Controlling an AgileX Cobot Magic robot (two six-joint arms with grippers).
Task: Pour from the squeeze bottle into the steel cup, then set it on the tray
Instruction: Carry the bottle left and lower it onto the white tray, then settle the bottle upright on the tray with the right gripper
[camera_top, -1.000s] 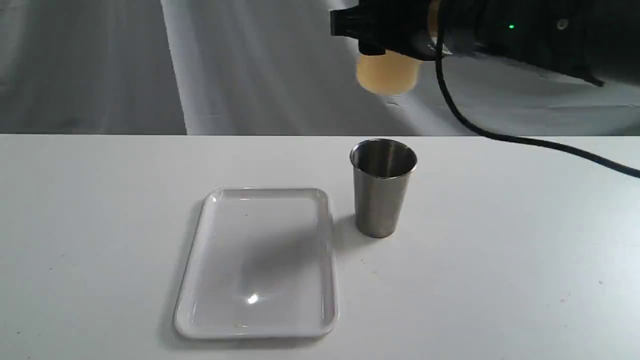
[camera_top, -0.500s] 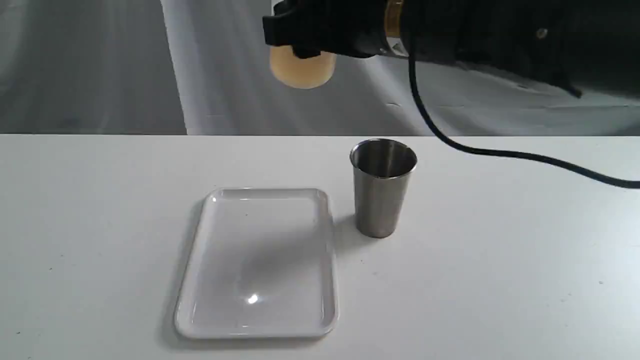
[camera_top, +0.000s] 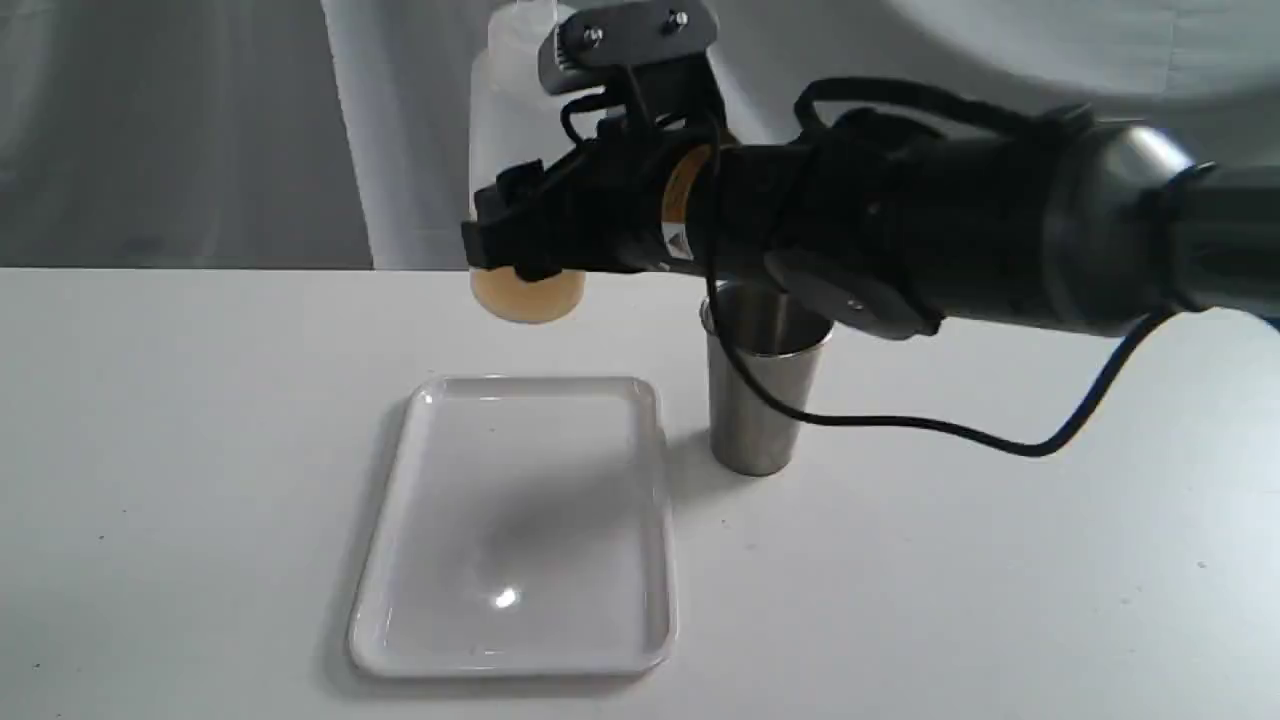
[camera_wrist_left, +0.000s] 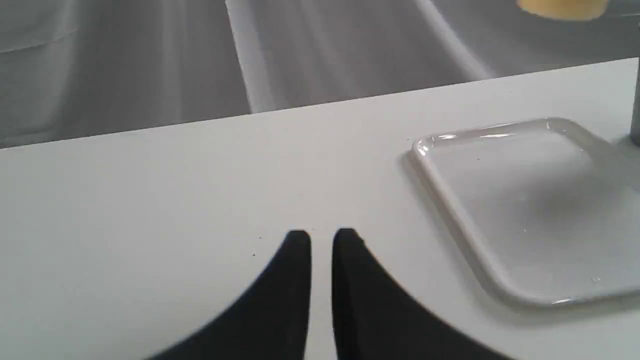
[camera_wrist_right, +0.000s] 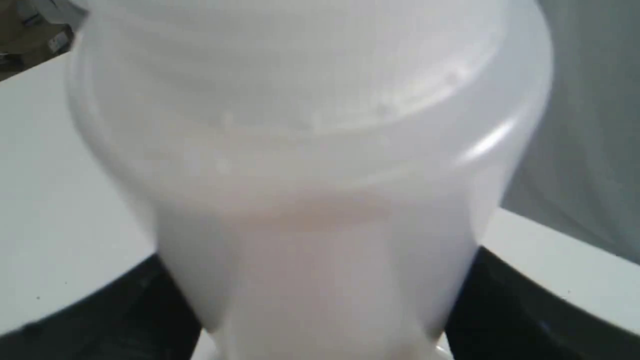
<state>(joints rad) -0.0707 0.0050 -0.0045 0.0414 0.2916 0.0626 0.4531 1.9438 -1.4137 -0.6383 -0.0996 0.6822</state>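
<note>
My right gripper (camera_top: 520, 235) is shut on the squeeze bottle (camera_top: 512, 130), a whitish translucent cylinder held upright in the air, amber liquid at its base. It hangs above the table just beyond the far end of the white tray (camera_top: 390, 520). The bottle (camera_wrist_right: 310, 165) fills the right wrist view between the black fingers (camera_wrist_right: 525, 310). The steel cup (camera_top: 755, 420) stands upright to the right of the tray, its rim partly hidden behind my right arm. My left gripper (camera_wrist_left: 321, 237) hovers well above bare table beside the tray (camera_wrist_left: 450, 200), its jaws nearly together with nothing between them.
A black cable (camera_top: 900, 425) droops from the right arm in front of the cup. Grey and white cloth (camera_top: 200, 130) hangs behind the table's far edge. The bottle's amber base (camera_wrist_left: 562, 6) shows at the edge of the left wrist view.
The right arm has carried the bottle leftward from above the cup and lowered it toward the far end of the tray. Cup and tray have stayed put.
</note>
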